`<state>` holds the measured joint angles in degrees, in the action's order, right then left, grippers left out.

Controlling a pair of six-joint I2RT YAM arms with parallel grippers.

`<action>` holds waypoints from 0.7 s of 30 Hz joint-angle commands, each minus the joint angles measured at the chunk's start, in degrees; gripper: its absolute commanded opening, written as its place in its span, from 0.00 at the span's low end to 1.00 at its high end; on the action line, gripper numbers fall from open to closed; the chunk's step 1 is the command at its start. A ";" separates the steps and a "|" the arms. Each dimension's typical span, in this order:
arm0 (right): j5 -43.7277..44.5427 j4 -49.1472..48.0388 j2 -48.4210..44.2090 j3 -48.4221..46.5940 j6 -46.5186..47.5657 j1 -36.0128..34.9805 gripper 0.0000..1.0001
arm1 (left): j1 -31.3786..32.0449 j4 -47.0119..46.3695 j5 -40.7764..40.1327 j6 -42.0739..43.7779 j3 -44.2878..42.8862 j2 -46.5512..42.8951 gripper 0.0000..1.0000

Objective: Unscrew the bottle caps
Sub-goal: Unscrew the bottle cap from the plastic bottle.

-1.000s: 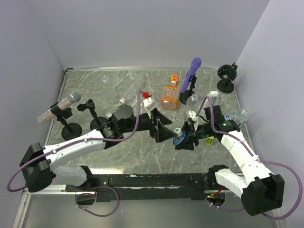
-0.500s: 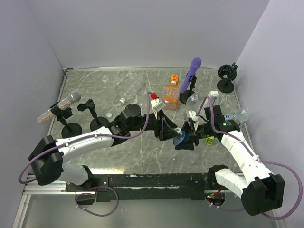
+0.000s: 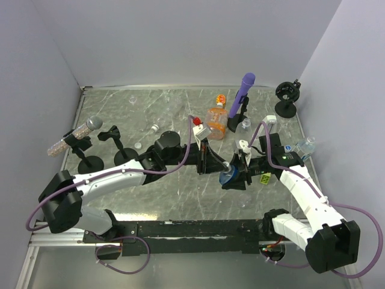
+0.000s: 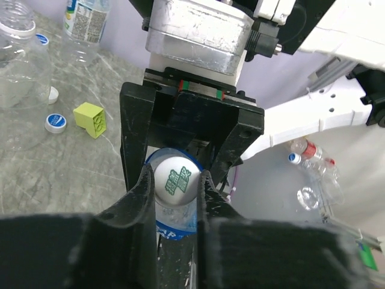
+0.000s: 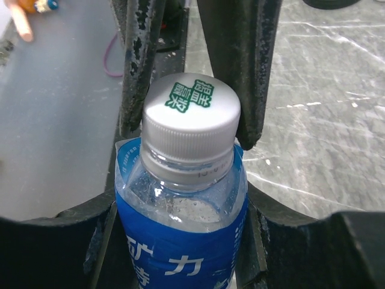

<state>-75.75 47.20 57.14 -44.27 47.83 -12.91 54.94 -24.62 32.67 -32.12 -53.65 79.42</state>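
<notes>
A clear bottle with a blue label (image 5: 180,247) stands between the fingers of my right gripper (image 5: 181,226), which is shut on its body. Its white cap (image 5: 191,105) carries a green print. My left gripper (image 4: 175,177) comes in from the left and is shut on that cap (image 4: 178,184), one finger (image 5: 139,66) on each side. In the top view both grippers meet at the bottle (image 3: 228,176) right of the table's middle, the left gripper (image 3: 218,164) just left of the right gripper (image 3: 237,173).
An orange bottle (image 3: 214,120), a clear bottle (image 3: 245,124) and a purple stick (image 3: 242,90) stand behind. Another bottle (image 3: 305,146) stands at the right wall. Black stands (image 3: 84,150) are at the left. A yellow-green block (image 4: 90,118) and loose caps (image 4: 55,122) lie nearby.
My left arm has swung right to the bottle, and its jaws have gone from open to shut on the cap. The right gripper has kept still with the bottle.
</notes>
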 commanded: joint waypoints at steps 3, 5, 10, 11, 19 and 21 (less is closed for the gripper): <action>-1.95 -1.50 -0.28 -2.58 1.04 -0.36 0.13 | 1.92 -4.39 -12.25 -6.98 1.88 -6.20 0.01; -1.95 -1.58 -0.19 -2.66 1.03 -0.36 0.13 | 5.60 -0.89 -19.88 -9.09 1.44 -7.95 0.01; -1.86 -1.67 -0.10 -2.66 0.95 -0.45 0.13 | 14.65 17.28 -42.37 -16.11 -6.35 -8.06 0.01; -1.86 -1.67 -0.10 -2.58 0.95 -0.37 0.13 | 16.24 22.90 -48.86 -18.13 -9.17 -6.05 0.01; -1.60 -1.85 0.07 -2.49 0.77 -0.37 0.13 | 24.07 59.85 -68.43 -38.00 -37.39 12.50 0.01; -1.42 -2.02 -0.02 -2.40 0.77 -0.36 0.13 | 24.51 61.79 -69.40 -39.77 -40.30 14.62 0.01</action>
<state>-75.59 47.88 57.28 -44.82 46.94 -12.03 76.93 30.76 -31.00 -59.88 -87.11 88.99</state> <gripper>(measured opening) 0.555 0.295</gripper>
